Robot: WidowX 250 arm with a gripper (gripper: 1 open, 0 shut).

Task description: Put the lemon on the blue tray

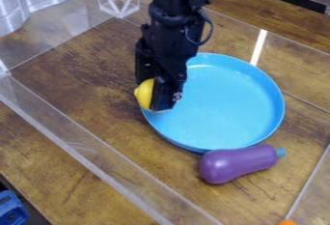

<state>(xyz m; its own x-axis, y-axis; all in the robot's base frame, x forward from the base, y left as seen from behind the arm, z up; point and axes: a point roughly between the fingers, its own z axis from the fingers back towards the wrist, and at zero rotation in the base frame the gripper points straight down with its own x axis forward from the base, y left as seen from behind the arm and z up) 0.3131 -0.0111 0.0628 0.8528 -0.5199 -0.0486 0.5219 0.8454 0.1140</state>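
smooth plastic-looking blue tray [226, 111], glossy purple eggplant [241, 164], brown wood-look tabletop [77, 70]

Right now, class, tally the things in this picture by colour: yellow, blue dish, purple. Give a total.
Yellow: 1, the lemon
Blue dish: 1, the tray
Purple: 1, the eggplant
Total: 3
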